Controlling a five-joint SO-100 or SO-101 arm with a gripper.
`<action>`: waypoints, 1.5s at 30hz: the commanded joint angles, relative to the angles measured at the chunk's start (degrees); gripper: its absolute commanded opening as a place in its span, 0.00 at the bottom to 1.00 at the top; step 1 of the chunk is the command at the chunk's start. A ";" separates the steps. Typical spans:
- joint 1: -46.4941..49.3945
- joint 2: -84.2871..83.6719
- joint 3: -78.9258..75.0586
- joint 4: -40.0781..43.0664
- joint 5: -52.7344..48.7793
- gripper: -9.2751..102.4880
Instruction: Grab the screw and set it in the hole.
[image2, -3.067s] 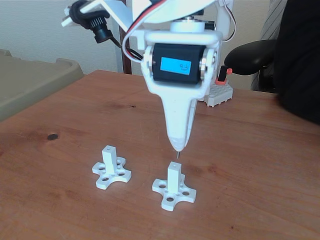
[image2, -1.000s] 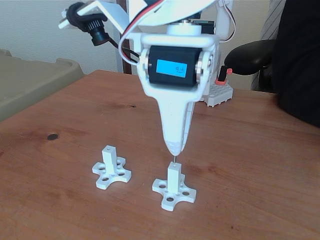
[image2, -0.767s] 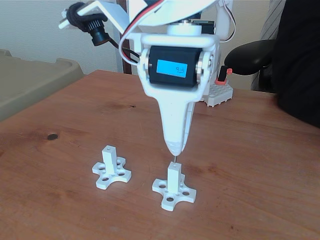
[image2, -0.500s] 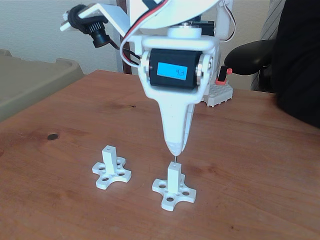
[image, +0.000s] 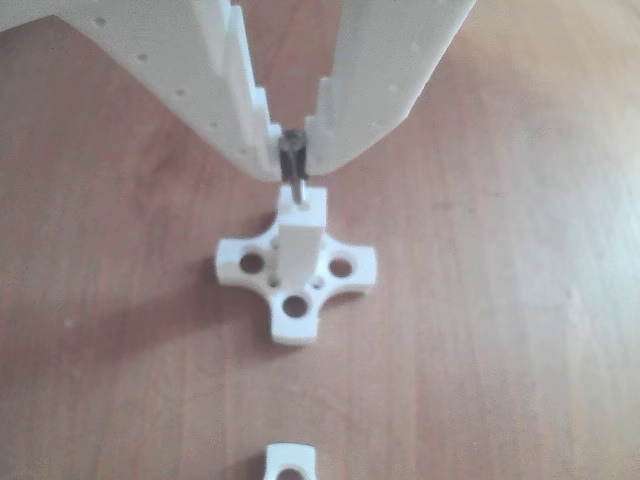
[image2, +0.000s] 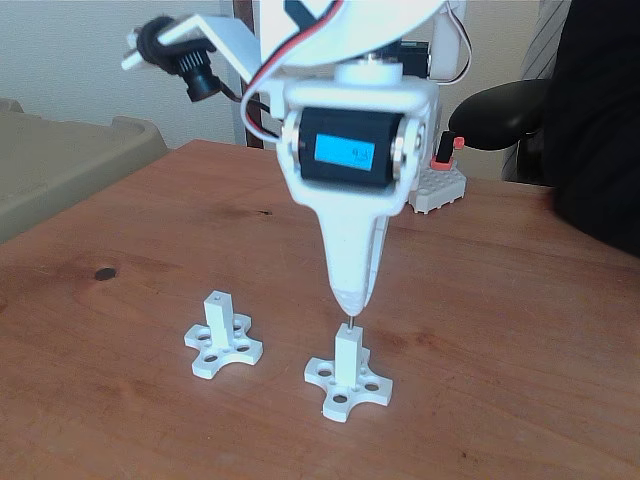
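Gripper is pinching the screw upright, its tip meeting the hole atop the right-hand post. Second post is standing well apart on the left in the fixed view, bare table lying around.

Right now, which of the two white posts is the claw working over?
The right-hand post in the fixed view: the gripper holds the screw directly above it; the left post stands alone.

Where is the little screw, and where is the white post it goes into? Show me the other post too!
screw (image: 293, 170): other view, on its dark shaft between the fingertips.
post under the screw (image: 300, 240): other view, on its front face.
other post (image2: 217, 313): fixed view, on its upright side.
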 joint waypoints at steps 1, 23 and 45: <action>-0.53 1.23 -1.32 -0.53 -0.79 0.04; -0.35 -0.09 -1.93 -1.49 -0.97 0.04; 0.44 -0.18 -2.37 -0.88 -0.26 0.18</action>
